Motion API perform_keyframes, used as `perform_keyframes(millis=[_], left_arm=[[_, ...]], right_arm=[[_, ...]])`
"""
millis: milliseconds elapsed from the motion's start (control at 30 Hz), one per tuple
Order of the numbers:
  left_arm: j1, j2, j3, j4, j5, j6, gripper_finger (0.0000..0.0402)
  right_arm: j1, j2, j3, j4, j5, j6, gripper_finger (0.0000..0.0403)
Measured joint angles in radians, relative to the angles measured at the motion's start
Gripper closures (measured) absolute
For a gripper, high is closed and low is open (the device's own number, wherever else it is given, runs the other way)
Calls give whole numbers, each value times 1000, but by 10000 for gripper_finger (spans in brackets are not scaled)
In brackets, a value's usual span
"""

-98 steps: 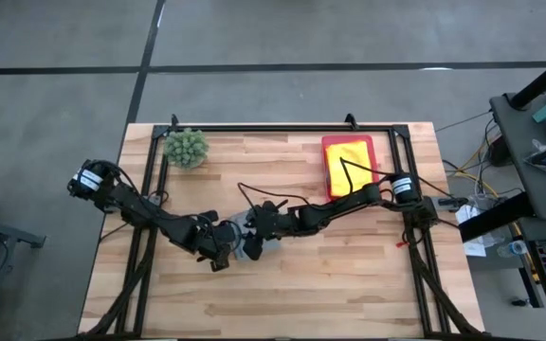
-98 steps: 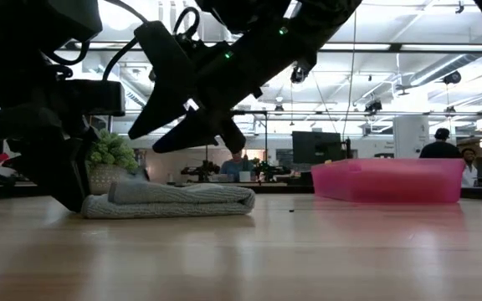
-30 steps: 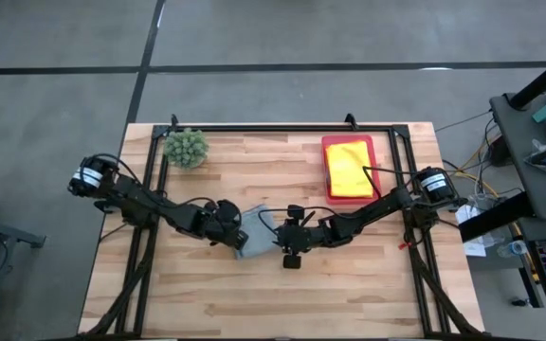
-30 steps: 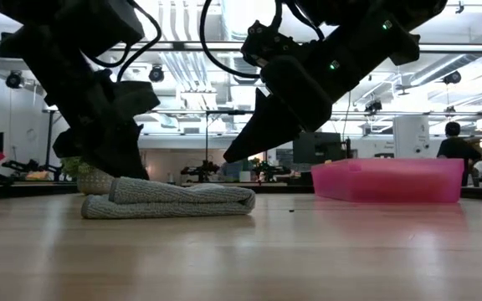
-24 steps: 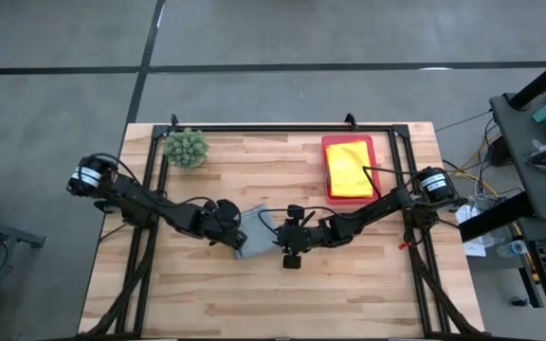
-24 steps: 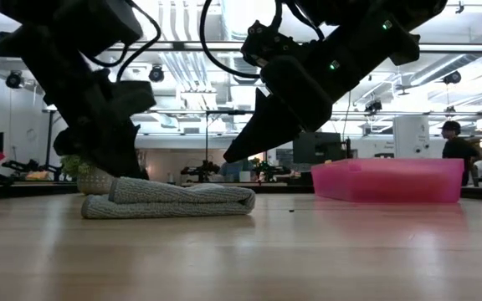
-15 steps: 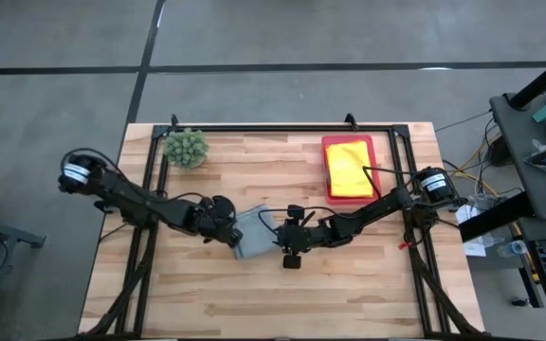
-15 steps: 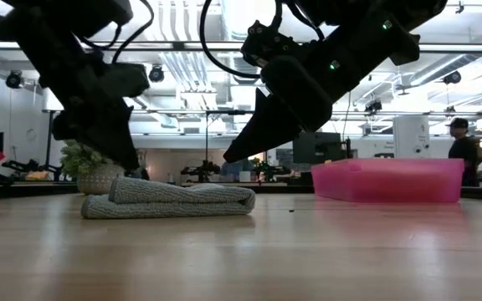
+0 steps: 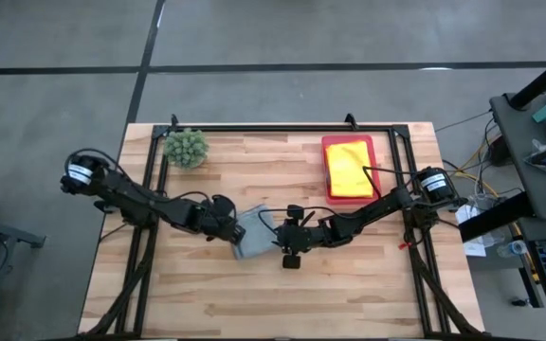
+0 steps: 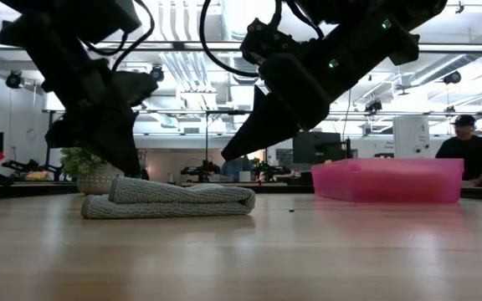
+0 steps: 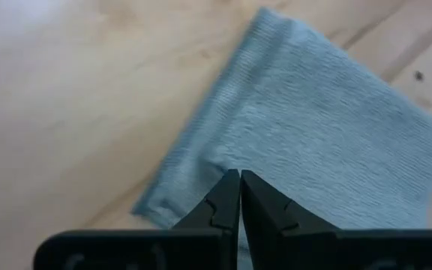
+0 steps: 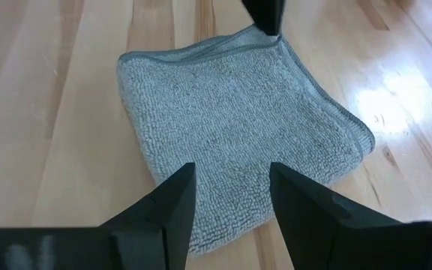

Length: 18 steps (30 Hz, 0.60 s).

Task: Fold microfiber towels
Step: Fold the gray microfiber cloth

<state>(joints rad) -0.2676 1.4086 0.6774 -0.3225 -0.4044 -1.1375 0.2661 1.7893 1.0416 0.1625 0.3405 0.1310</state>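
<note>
Because the grey microfiber towel (image 9: 255,234) is a soft, limp, nubby cloth lying folded into a thick pad, I judge it light and floppy, likely to sag and unfold if lifted by the middle, so a corner or the doubled edge looks the best place to pinch it. It lies near the centre of the pale wooden plank table (image 9: 207,303), with the spiky green ball-shaped plant (image 9: 186,148) off toward its ten o'clock and the flat pink rectangular tray (image 9: 348,169), holding a folded yellow cloth (image 9: 347,167), toward its two o'clock. At the towel's nine o'clock side the left gripper (image 11: 239,196) is pressed fully shut, its two dark fingers meeting tip to tip over the towel's corner; whether they pinch any fabric or merely touch the edge I cannot tell. At the towel's three o'clock side the right gripper (image 12: 231,180) hovers just above the cloth with its jaws moderately apart, holding nothing, the grey pad showing between its fingers (image 12: 172,202). In the low view the towel rests flat on the table as a low folded pad.
</note>
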Motion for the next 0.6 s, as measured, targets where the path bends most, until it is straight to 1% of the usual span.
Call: perform_keyframes(millis=[200, 300, 400, 600], left_arm=[[5, 28, 51, -38, 29, 58, 401], [5, 28, 76, -37, 34, 86, 389], [5, 28, 92, -37, 51, 97, 361], [8, 29, 88, -36, 56, 74, 291]], right_arm=[[0, 0, 0, 8, 0, 0, 241], [0, 0, 0, 8, 0, 0, 241], [0, 0, 0, 9, 0, 0, 241], [0, 0, 0, 8, 0, 0, 241]])
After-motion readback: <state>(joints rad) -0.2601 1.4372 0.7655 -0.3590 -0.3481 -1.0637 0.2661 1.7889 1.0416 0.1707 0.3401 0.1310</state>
